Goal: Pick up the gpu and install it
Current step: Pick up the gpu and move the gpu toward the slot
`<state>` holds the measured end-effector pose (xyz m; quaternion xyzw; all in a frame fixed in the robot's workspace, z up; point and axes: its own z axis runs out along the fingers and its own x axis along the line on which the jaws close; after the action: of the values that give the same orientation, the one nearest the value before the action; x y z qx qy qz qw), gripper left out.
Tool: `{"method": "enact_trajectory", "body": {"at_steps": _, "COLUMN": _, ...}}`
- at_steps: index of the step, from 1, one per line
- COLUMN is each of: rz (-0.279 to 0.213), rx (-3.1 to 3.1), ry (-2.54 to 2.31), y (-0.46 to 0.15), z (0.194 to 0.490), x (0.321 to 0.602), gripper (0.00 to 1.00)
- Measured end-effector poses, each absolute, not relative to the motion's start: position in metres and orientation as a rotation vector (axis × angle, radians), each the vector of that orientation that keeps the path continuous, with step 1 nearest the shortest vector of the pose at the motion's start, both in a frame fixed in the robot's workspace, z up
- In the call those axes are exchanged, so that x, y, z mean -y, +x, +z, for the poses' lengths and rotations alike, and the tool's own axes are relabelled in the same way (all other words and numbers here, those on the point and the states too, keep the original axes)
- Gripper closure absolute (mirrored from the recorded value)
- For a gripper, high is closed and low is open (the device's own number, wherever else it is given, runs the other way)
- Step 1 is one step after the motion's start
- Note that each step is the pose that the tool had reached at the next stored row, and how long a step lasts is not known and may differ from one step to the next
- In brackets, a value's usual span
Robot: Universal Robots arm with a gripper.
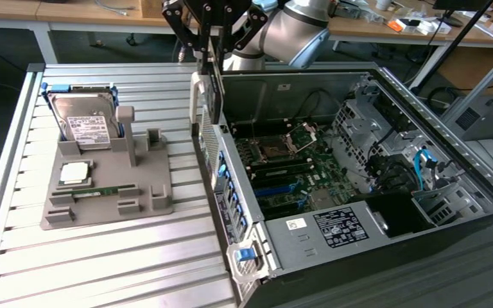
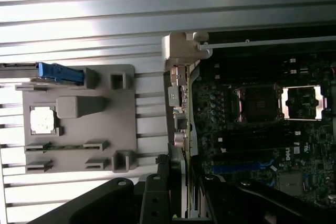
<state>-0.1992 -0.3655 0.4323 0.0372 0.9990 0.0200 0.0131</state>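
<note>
The gpu (image 1: 205, 96) hangs upright and edge-on, its silver end bracket facing the exterior view's left. My gripper (image 1: 208, 51) is shut on its top edge. The card hovers above the open computer case (image 1: 358, 102), over the case's wall on the exterior view's left and near the back corner. In the wrist view the gpu (image 2: 180, 103) runs as a thin strip from my gripper (image 2: 181, 195) out to its bracket (image 2: 184, 48), along the edge of the motherboard (image 2: 262, 129). The dark slots of the motherboard (image 1: 289, 170) lie below and beside the card.
A grey parts holder (image 1: 144, 192) lies on the slatted table at the exterior view's left. It carries a silver hard drive (image 1: 84, 122), a CPU (image 1: 75, 172) and a RAM stick (image 1: 101, 190). Drive cages and cables fill the case's right side (image 1: 384, 147) in the exterior view. A power supply (image 1: 341, 224) sits at the near end.
</note>
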Motion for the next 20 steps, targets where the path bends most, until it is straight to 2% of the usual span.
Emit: {"method": "enact_trajectory", "body": {"at_steps": 20, "rz": 0.062, "rx": -3.113, "ry": 0.116, "y": -0.1898, "z": 0.4323, "x": 0.3655, "gripper": 0.73}}
